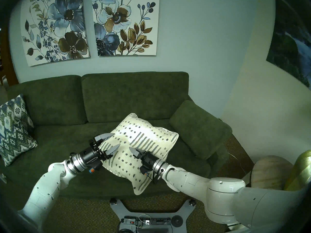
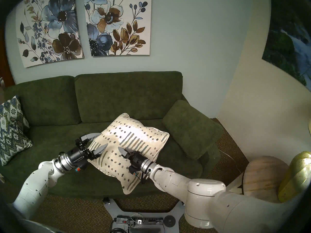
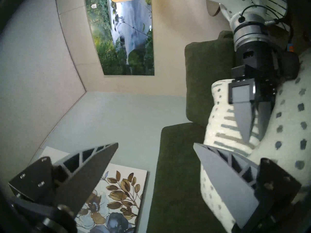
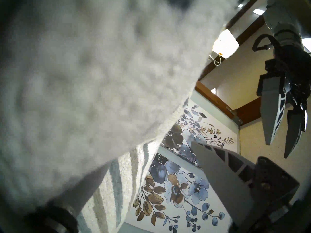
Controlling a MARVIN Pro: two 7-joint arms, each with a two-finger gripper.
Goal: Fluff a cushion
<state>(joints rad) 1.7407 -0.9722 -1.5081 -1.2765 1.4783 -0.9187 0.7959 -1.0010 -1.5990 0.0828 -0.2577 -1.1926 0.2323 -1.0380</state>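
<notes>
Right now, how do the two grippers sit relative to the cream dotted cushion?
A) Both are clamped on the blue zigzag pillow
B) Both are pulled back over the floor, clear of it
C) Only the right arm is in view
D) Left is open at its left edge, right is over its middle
D: the left gripper is spread open at the left edge of the cushion, and the right gripper lies over its middle.

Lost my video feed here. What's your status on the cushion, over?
Left gripper open at cushion's left edge. Right gripper over its middle, jaws open. Cushion on sofa. Nothing in the way.
</notes>
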